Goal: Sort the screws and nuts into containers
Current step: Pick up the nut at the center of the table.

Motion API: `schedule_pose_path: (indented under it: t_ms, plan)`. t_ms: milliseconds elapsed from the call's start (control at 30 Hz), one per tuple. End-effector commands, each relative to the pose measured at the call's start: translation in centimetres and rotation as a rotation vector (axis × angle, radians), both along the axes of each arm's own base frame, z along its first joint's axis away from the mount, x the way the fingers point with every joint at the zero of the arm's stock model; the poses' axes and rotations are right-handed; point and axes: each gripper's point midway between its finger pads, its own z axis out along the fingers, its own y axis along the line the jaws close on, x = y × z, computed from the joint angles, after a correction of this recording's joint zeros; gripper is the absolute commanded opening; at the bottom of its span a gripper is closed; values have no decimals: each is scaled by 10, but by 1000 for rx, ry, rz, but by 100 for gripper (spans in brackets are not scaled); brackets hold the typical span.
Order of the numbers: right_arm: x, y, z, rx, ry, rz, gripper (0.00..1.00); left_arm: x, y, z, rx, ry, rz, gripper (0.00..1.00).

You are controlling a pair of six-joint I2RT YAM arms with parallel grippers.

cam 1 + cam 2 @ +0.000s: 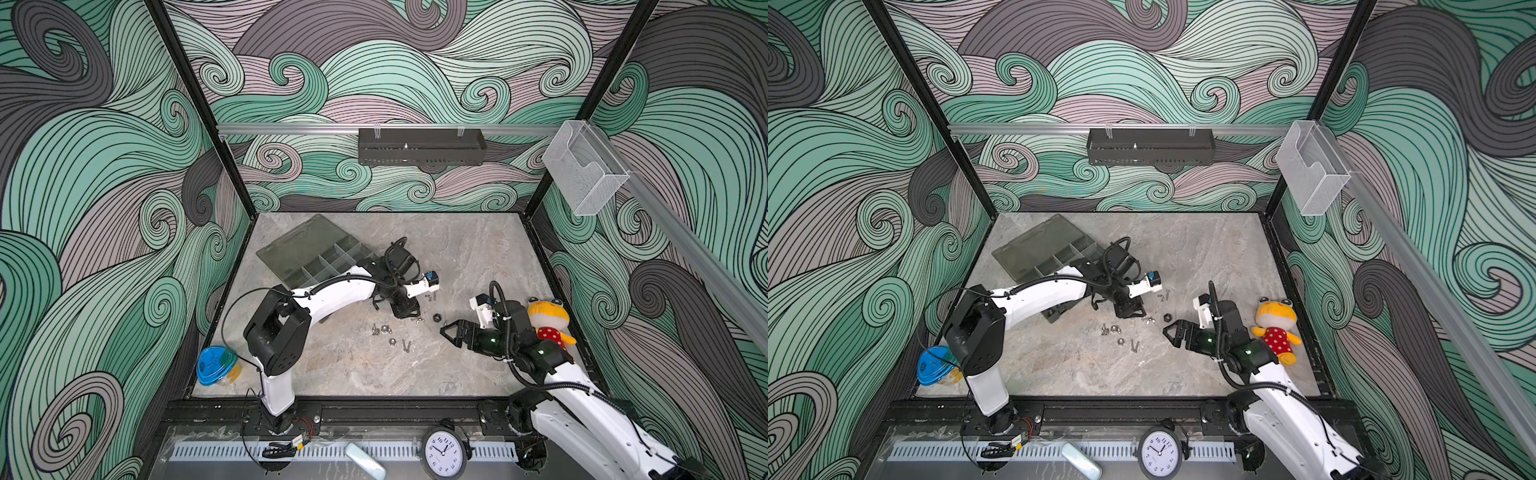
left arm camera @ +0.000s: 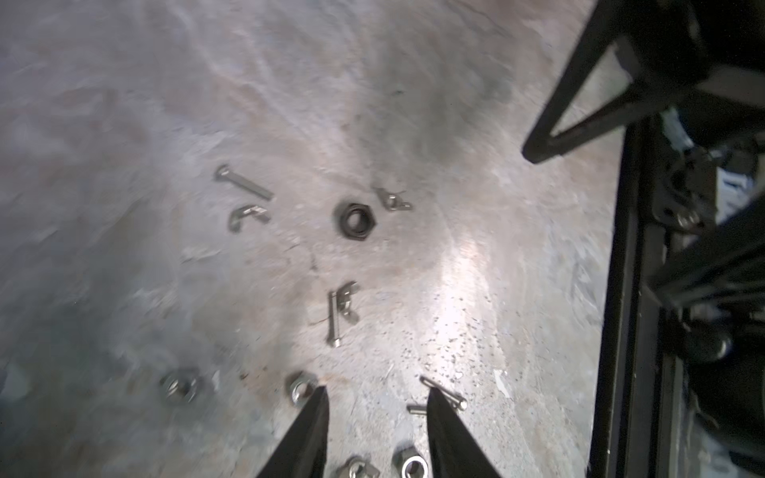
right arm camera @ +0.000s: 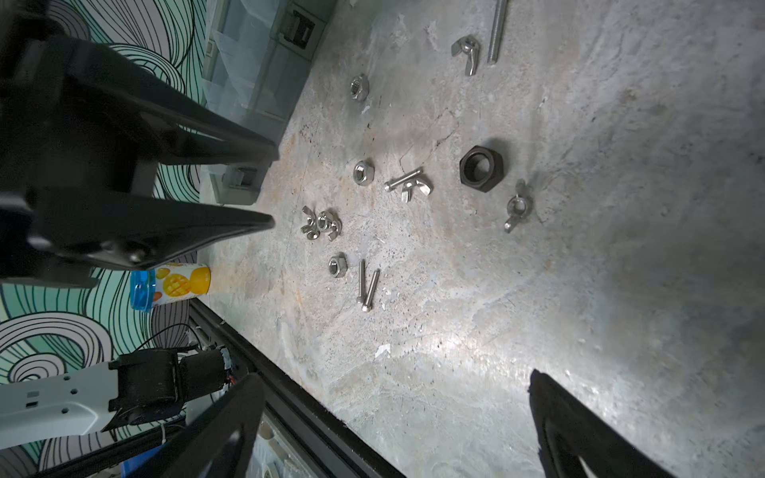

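Hanging half-open and empty, left end effector (image 2: 376, 390) has nuts (image 2: 300, 383), screws (image 2: 458, 402) beside its tips.

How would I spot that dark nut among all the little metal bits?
On the grey stone tabletop, find the small hardware scattered mid-table. The hex nut on the plush toy's side is the only black piece; its neighbours are all silver.
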Motion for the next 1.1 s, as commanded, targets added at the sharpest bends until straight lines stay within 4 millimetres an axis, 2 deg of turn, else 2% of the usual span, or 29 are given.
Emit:
schedule_pose_path:
  t_ms: [0,100,233,367,500,667,867,1067]
  plan:
    - [-17,-4,-9,15,66,-12,100,-7,-18,6,-132,-145,-338,44]
    - [-22,-4,-10,44,56,-15,100,2,-33,-1,-172,-209,-418,45]
    - [-30,-8,-11,52,56,-23,99,9,-49,-16,-181,-179,-501,45]
    - [-35,-9,-11,56,53,-24,100,15,-59,-34,-182,-180,-514,46]
    - [-35,-10,-9,58,49,-25,100,15,-63,-50,-137,-185,-525,46]
    - [-36,-8,-9,53,54,-10,100,29,-75,-70,-65,-206,-464,46]
    - [-35,-10,-11,49,50,-17,100,31,-78,-81,-11,-216,-458,47]
    - [-34,-10,-10,41,48,-10,100,26,-77,-83,9,-212,-494,47]
